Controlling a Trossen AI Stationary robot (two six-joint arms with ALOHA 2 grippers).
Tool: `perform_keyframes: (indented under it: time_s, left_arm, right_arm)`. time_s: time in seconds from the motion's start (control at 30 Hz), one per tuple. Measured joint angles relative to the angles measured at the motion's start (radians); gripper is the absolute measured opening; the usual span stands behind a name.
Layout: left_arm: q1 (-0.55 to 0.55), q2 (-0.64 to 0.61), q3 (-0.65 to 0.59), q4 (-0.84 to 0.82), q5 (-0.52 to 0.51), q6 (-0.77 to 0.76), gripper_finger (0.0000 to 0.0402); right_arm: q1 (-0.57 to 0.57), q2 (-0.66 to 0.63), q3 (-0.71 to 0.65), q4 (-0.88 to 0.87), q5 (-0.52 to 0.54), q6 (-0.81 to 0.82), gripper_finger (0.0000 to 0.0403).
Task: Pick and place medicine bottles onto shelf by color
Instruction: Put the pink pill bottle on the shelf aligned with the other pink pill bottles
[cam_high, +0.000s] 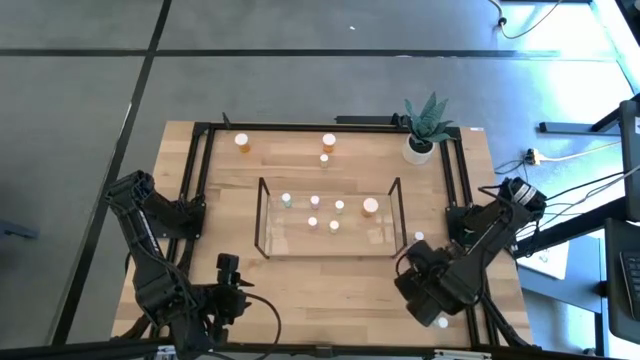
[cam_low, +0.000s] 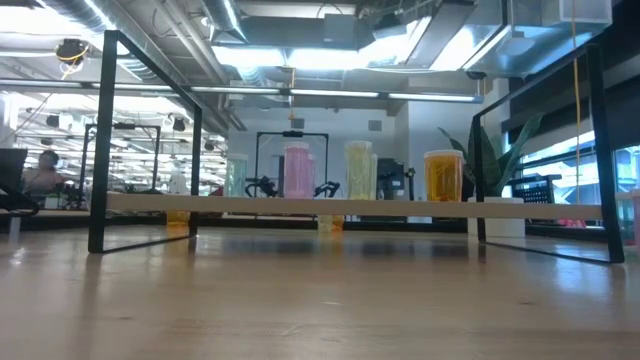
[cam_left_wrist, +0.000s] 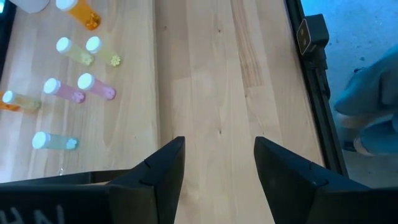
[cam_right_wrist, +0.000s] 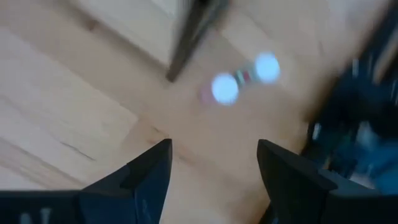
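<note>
A: Both pairs of jaws stand apart with nothing between them. The right gripper (cam_high: 422, 268) sits in the lower right of the overhead picture, the left gripper (cam_high: 229, 272) in the lower left.

B: And the rack?

A: The shelf (cam_high: 329, 217) fills the middle of the table, with six bottles already standing in it. Three more bottles wait beyond it near the top edge of the table, an orange bottle (cam_high: 243, 143) among them, all upright.

B: So what does the next reach turn on?

A: Likely two small white-capped bottles (cam_right_wrist: 225, 88) close ahead of the right gripper's fingers, just past the shelf's black corner post. Overhead, one white cap (cam_high: 419, 238) shows just above that gripper. They stand upright, long axis vertical. The right arm is far nearer; the left faces bare wood.
</note>
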Motion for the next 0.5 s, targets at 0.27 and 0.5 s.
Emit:
perform_keyframes:
  time_s: [0.27,0.5]
  left_arm:
    - [0.0,0.0,0.0,0.0,-0.001,0.0,0.0185]
    - [0.0,0.0,0.0,0.0,-0.001,0.0,0.0186]
  right_arm:
    - [0.038,0.0,0.0,0.054,0.078,-0.727,0.0237]
    - [0.04,0.0,-0.037,0.065,0.085,-0.833,0.0237]
